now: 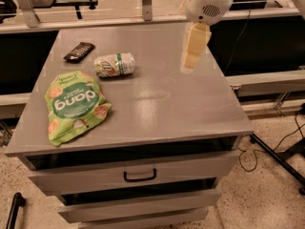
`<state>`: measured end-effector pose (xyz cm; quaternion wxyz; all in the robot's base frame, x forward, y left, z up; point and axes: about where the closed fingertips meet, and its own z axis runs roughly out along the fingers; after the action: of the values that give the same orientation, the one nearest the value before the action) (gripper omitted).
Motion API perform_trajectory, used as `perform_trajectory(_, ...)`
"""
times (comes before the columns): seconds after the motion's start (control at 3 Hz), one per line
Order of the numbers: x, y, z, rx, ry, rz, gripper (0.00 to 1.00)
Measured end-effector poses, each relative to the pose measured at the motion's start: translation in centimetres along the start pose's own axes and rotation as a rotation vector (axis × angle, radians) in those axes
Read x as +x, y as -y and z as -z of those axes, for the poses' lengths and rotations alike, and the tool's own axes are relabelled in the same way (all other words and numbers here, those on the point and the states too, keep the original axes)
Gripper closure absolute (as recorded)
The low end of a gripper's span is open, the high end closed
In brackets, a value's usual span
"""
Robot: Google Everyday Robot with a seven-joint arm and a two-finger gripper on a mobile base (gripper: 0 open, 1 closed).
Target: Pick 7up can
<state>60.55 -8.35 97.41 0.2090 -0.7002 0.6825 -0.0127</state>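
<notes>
The 7up can (115, 65) lies untouched on the surface (162, 111), so the pick is not yet started. The gripper (188, 66) hovers well apart, apparently empty; open or closed, I cannot tell.

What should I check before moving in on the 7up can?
1. 7up can in view, lying on its side on the table: ok.
2. Can apart from the snack bag and candy bar: ok.
3. The gripper above the can: not ok; it hangs over the table's right part in the camera view.
4. Bare tabletop between gripper and can: ok.
5. Can held: not ok.
</notes>
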Motion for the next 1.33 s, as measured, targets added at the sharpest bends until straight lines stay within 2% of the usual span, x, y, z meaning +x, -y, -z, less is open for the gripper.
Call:
perform_trajectory(0.67,-5.9,3.8,-5.0,-0.034,0.026,0.074,0.0)
perform_trajectory(1.33,-11.5,4.0,-11.9,-0.114,0.013,0.142,0.0)
